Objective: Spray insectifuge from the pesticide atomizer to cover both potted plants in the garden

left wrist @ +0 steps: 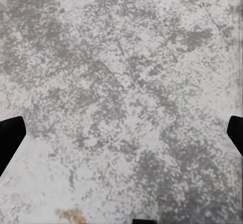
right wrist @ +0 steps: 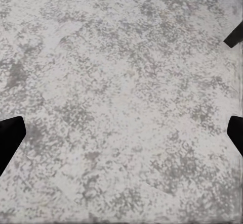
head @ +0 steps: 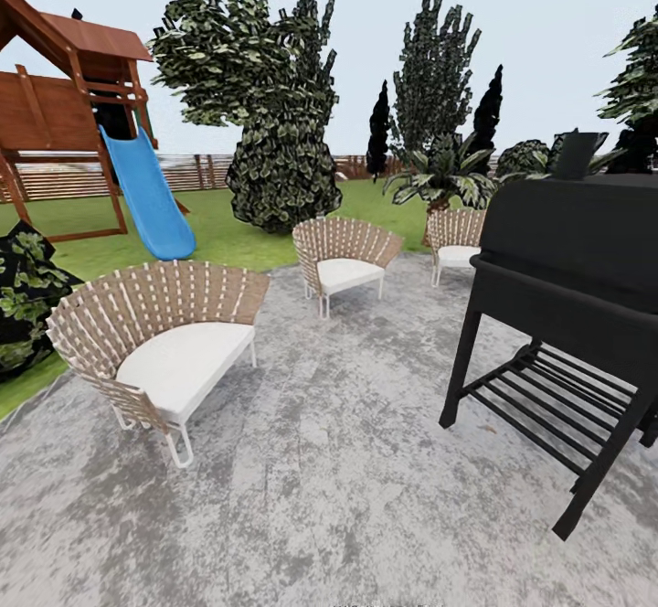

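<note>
Transit moment: atomizer and potted plants not spotted yet, robot on grey patio [head: 347, 461]. Left pincer [left wrist: 121, 133] and right pincer [right wrist: 121, 133] spread, empty, over stone. Risk: base clipping black grill [head: 567, 314] or wicker chair [head: 164, 342] while turning to search.

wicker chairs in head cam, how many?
3. Nearest chair at left on the patio; middle chair further back, centre; far chair beside the black grill, which may hide more.
</note>
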